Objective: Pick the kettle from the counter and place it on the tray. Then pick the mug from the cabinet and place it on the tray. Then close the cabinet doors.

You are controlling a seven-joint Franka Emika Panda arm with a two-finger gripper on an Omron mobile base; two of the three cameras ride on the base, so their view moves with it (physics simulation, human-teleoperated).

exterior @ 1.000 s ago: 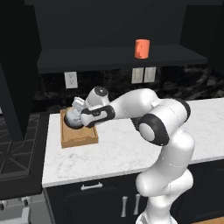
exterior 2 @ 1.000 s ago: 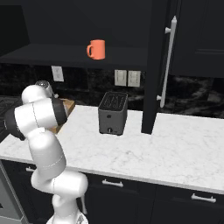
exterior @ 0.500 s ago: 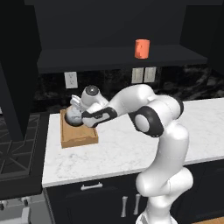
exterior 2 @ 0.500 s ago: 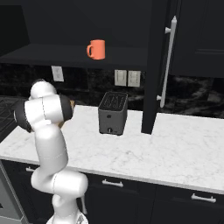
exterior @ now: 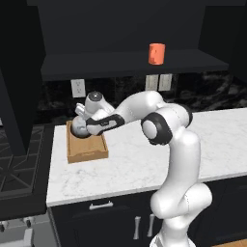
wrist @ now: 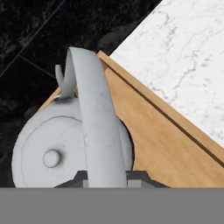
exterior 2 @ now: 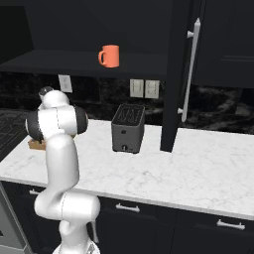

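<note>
One of the three jobs is close to done: over the last second the arm has made only small adjustments, keeping the kettle (exterior: 80, 127) at the tray's far left end, and the kettle now sits low over the tray (exterior: 89, 151) at the left end of the counter (exterior: 144, 164). The gripper (exterior: 86, 126) is clamped shut on the kettle's thin pale handle, which in the hand view arches up between the finger tips (wrist: 89, 180) from the round grey body (wrist: 65, 153). The wooden floor of the tray (wrist: 170, 153) lies right beside the body there, but whether the base already rests on the wood or hangs just above it is hard to say from these angles. If it is down, letting go is what remains of this step. The mug (exterior 2: 109, 55) stands untouched on the shelf of the cabinet (exterior 2: 79, 64), up and to the right, and a cabinet door (exterior 2: 176, 74) with its long silver handle stands open, so the second pick and the closing are still ahead.
</note>
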